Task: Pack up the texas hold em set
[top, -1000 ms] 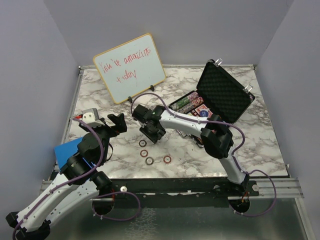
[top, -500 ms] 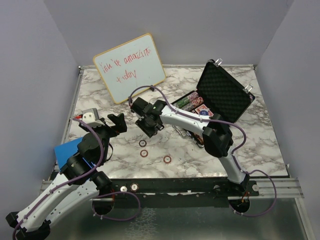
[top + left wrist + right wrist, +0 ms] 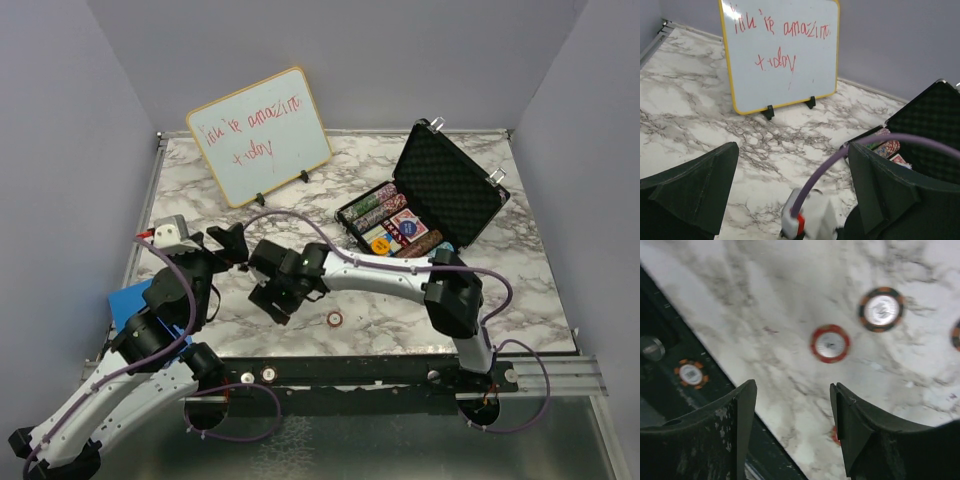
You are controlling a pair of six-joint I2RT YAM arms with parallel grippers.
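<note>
The black briefcase (image 3: pixel 455 185) lies open at the back right. It holds rows of poker chips (image 3: pixel 372 210), red card decks (image 3: pixel 406 226) and an orange-yellow disc (image 3: pixel 380 243). My right gripper (image 3: pixel 270 300) reaches far left, near the table's front edge. In the right wrist view its jaws (image 3: pixel 792 410) stand open over bare marble, with nothing between them. A red chip (image 3: pixel 830 343) and a black-and-orange chip (image 3: pixel 881 309) lie beyond them, and another red chip (image 3: pixel 835 434) peeks from behind the right finger. My left gripper (image 3: pixel 232 243) hovers open, holding nothing.
One red chip (image 3: pixel 334 318) lies on the marble right of the right gripper. An orange chip (image 3: pixel 691 374) sits off the table on the black front rail (image 3: pixel 350 372). The whiteboard (image 3: pixel 260 135) stands at the back left. A blue pad (image 3: pixel 135 300) lies under my left arm.
My right gripper has swung from mid-table towards the near left edge and opened wider. The arm now covers chips seen earlier. My left arm shifted slightly.
</note>
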